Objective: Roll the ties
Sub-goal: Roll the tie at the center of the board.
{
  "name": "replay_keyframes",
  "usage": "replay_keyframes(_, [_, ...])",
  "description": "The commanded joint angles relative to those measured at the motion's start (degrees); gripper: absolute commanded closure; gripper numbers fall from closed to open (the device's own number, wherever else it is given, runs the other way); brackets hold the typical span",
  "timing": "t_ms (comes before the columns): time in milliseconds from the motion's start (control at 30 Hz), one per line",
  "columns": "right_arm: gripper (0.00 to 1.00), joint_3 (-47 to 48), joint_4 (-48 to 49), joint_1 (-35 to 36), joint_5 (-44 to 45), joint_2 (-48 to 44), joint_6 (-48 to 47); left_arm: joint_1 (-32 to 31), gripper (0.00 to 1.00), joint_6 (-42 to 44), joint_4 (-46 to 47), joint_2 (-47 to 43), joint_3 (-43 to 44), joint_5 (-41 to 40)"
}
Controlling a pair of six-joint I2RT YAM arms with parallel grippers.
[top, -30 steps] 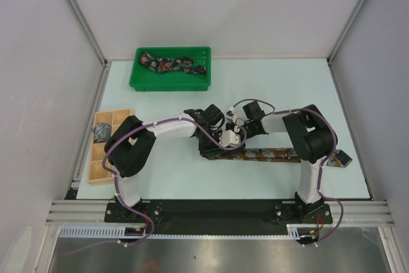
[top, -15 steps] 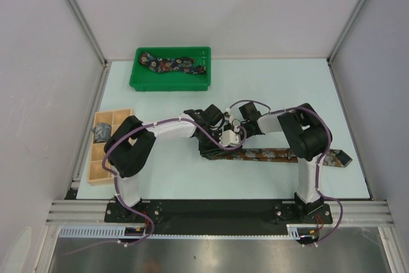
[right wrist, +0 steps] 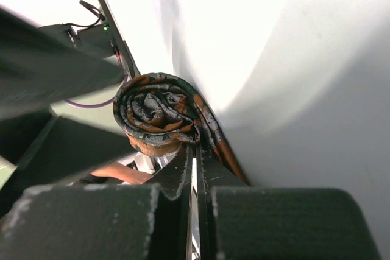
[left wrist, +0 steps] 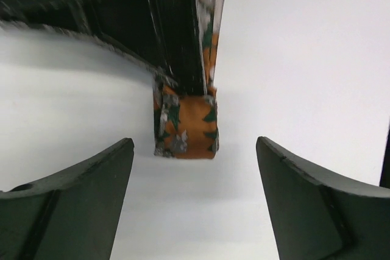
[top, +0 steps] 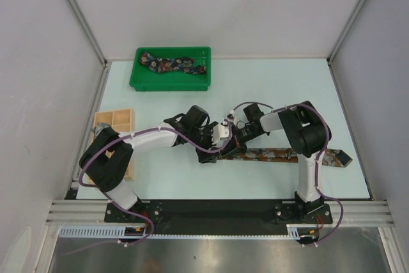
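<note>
From above, the change is in my left arm (top: 153, 137): a second ago its elbow sat folded over the wooden box (top: 115, 119), and now it has swung out low and to the left, so my wrist reaches the work from further back. The rust-brown tie (top: 281, 155) lies flat across the near table. Its pointed end is out to the right and its other end is gathered under both wrists at the middle. The dark floral tie (top: 174, 64) waits in the green tray (top: 137, 84). Through my left wrist, my left claw (left wrist: 194, 144) is spread wide and touches nothing. The roll (left wrist: 186, 127) sits just beyond the fingertips, with the right arm's dark fingers on it from the far side. I take this to mean I have let go and handed the winding over. Through my right wrist, my right claw (right wrist: 195, 147) is pressed nearly together, pinching the tie where the strip leaves the tight coil. The rolling looks well along, with many turns already wound. I can read no brand, label or writing in any view.
</note>
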Motion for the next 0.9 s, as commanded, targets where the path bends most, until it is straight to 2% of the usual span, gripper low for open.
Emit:
replay_keyframes(0, [1.00, 0.2, -2.7, -0.4, 7.5, 2.4, -4.9, 1.4, 0.09, -6.3, 11.4, -2.7, -2.1, 8.3])
replay_keyframes(333, [1.00, 0.8, -4.2, -1.2, 8.3, 3.9, -6.5, 2.5, 0.08, -2.9, 22.7, -0.7, -9.6, 9.0])
replay_keyframes(633, [1.00, 1.2, -5.4, -2.1, 8.8, 5.4, -7.3, 2.6, 0.20, -6.4, 34.5, 0.9, -14.2, 11.0])
replay_keyframes(733, [1.00, 1.5, -6.4, -2.8, 8.8, 5.7, -7.8, 2.5, 0.26, -6.5, 35.2, 1.5, -14.5, 11.6])
replay_keyframes(800, [1.00, 1.5, -7.0, -2.9, 8.9, 5.6, -8.0, 2.3, 0.33, -6.5, 35.2, 1.7, -14.5, 10.6])
replay_keyframes(833, [1.00, 1.5, -7.1, -2.9, 8.8, 5.6, -8.2, 2.1, 0.38, -6.4, 35.0, 2.0, -14.2, 9.7])
replay_keyframes(867, [1.00, 1.5, -7.1, -2.7, 8.8, 5.4, -8.2, 1.9, 0.48, -6.0, 33.5, 2.3, -13.9, 9.0])
